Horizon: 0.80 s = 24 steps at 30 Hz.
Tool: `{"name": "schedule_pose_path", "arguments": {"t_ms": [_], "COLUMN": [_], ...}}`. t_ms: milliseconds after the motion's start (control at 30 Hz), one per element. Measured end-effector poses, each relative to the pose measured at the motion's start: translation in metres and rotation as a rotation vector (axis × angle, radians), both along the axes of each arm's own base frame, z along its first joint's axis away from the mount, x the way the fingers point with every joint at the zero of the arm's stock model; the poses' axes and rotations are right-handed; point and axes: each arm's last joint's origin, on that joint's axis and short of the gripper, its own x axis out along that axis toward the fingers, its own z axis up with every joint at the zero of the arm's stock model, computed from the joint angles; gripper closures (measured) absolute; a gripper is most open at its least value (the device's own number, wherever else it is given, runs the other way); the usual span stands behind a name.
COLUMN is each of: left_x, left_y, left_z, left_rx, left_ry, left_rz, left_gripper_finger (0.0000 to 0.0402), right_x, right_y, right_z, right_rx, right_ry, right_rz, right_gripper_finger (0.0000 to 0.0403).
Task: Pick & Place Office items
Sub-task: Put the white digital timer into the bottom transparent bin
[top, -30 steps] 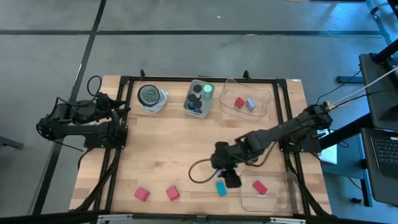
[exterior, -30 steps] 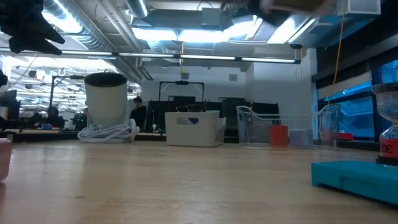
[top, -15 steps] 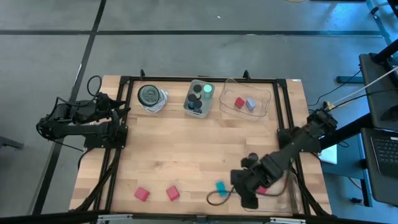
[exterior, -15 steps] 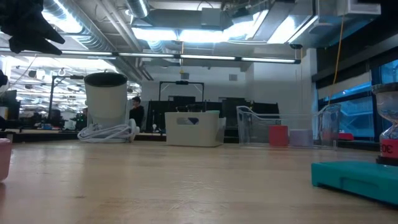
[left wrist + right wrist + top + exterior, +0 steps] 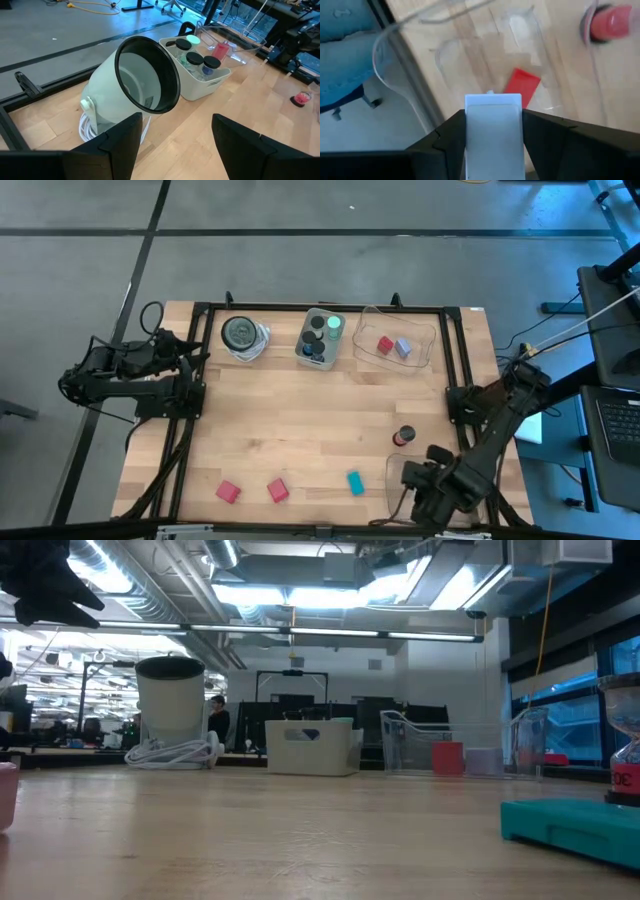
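The wooden tabletop [image 5: 300, 420] carries a row of containers along its far edge. A tall white cylinder [image 5: 241, 333] with a white cord coiled at its base sits near the far left corner. Just right of the cylinder stands a small white bin [image 5: 321, 338], and right of that bin a clear plastic tray [image 5: 420, 330]. A second clear tray [image 5: 395, 45] lies at the near right corner. Beyond the tabletop, a person [image 5: 216, 720] stands among desks.

right tool [image 5: 425, 498] moved over near tray [image 5: 400, 471]
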Motion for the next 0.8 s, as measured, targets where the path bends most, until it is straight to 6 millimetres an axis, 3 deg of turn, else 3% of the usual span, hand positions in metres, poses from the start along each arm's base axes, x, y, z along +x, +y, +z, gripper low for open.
{"name": "schedule_pose_path", "arguments": {"t_ms": [333, 533, 800], "left_x": [0.000, 0.000, 0.000], "left_y": [0.000, 0.000, 0.000], "left_z": [0.000, 0.000, 0.000], "left_rx": [0.000, 0.000, 0.000], "left_ry": [0.000, 0.000, -0.001], "left_rz": [0.000, 0.000, 0.000], "left_gripper_finger": [0.0164, 0.0164, 0.0164], "right_x": [-0.037, -0.045, -0.051], "right_y": [0.005, 0.000, -0.011], "right_z": [-0.046, -0.078, -0.101], "right_rx": [-0.021, 0.026, 0.006], "right_ry": [0.161, 0.240, 0.263], "right_rz": [-0.088, -0.080, -0.053], "right_gripper_finger": [0.0236, 0.0236, 0.0236]}}
